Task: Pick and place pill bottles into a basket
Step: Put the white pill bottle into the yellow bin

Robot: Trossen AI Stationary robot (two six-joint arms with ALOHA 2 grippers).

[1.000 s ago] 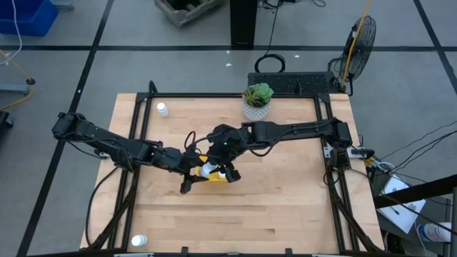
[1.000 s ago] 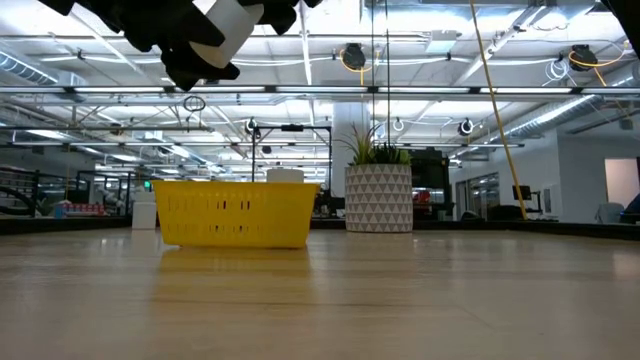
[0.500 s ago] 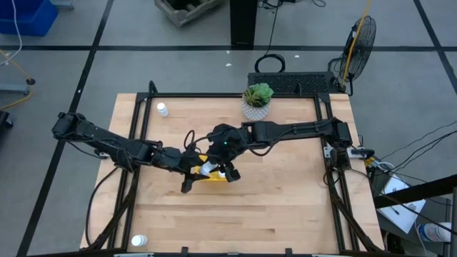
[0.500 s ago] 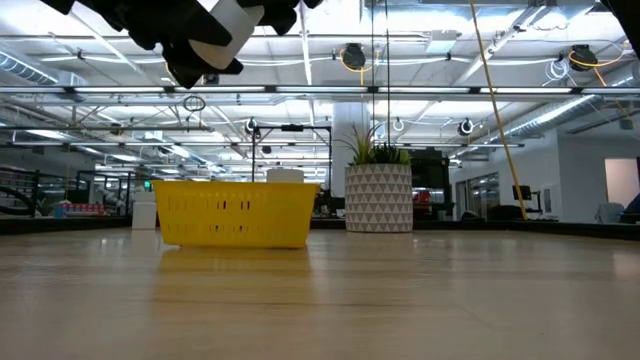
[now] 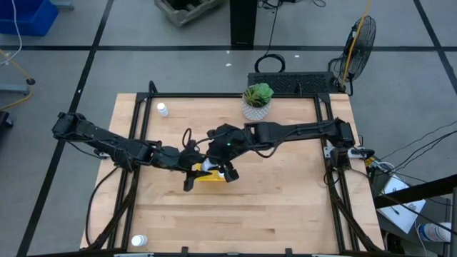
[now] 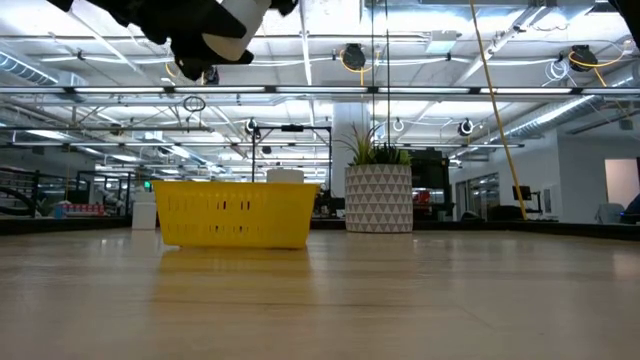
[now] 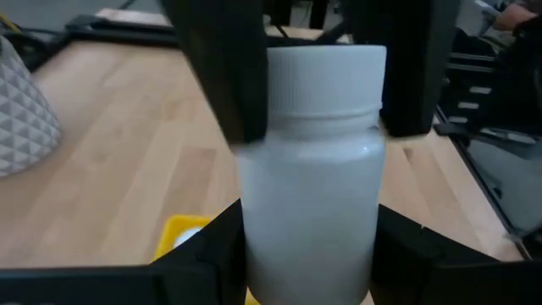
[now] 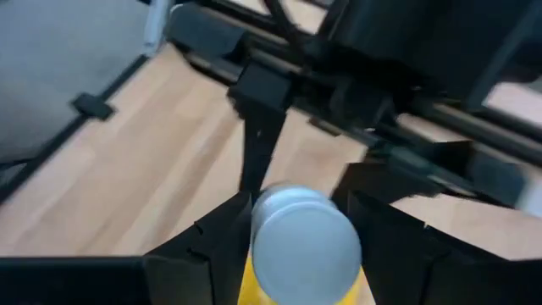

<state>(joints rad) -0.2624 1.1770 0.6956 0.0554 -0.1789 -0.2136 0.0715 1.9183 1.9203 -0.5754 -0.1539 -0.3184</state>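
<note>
Pill bottle (image 7: 309,169) held in air above basket (image 5: 212,175), mid-table. Left gripper (image 7: 309,254) clenched on lower body; right gripper (image 8: 292,212) fingers flank cap end, grip state unclear. Judged light, rigid, smooth plastic: slip risk. Best hold: across body, below cap.

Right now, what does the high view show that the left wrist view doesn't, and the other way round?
Only the high view: two loose pill bottles, one by the table's far left corner, one at its near left edge. Only the left wrist view: the left tool shut on the held bottle's body, with the right tool at its cap. Both: the yellow basket under the meeting tools, and the plant pot.
</note>
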